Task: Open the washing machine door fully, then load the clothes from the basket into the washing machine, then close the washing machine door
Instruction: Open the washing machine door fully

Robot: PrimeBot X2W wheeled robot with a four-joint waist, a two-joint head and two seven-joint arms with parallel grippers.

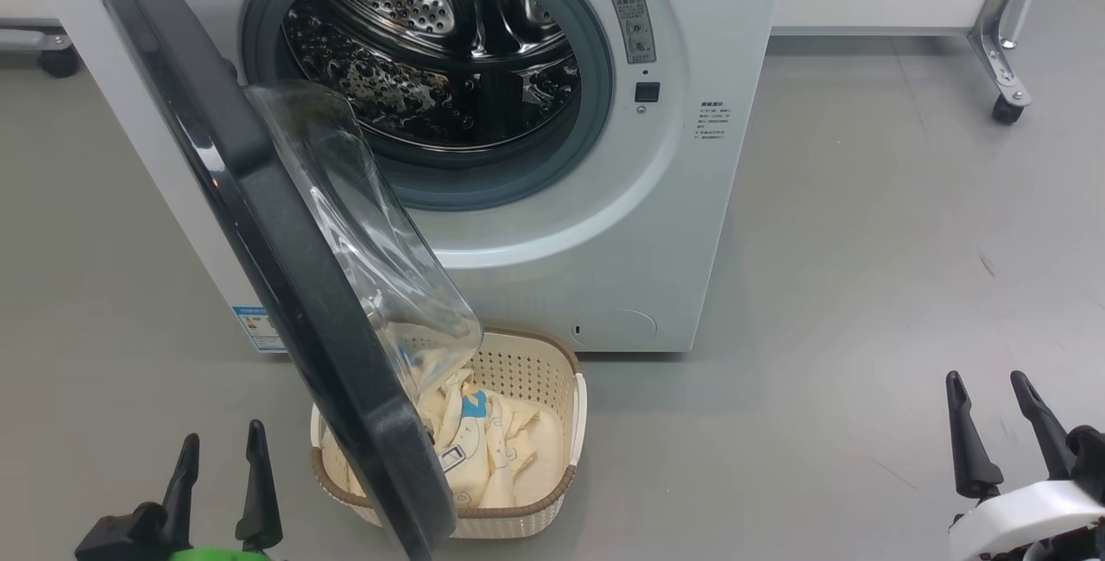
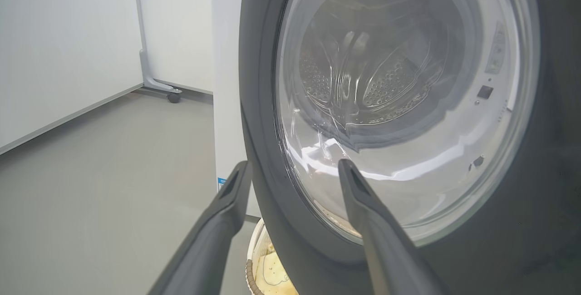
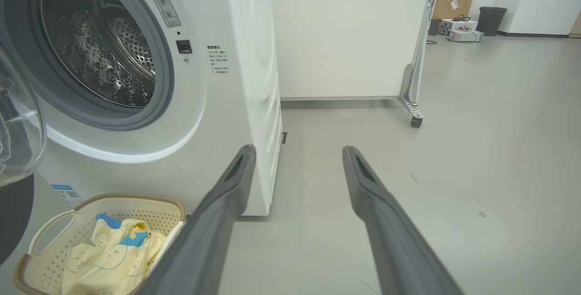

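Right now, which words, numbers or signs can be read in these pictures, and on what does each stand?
No text reads clearly.
Grey sticker on the washing machine: a warning triangle, print too small.
Small printed lines right of that sticker: blurred.
Blue label low on its front: too small.

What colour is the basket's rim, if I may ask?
The basket has a woven-look brown rim, clearest in the right wrist view.

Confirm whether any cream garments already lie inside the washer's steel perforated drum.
No, the visible steel perforated drum is bare metal, and the cream, blue-trimmed garments sit in the cream perforated plastic basket.
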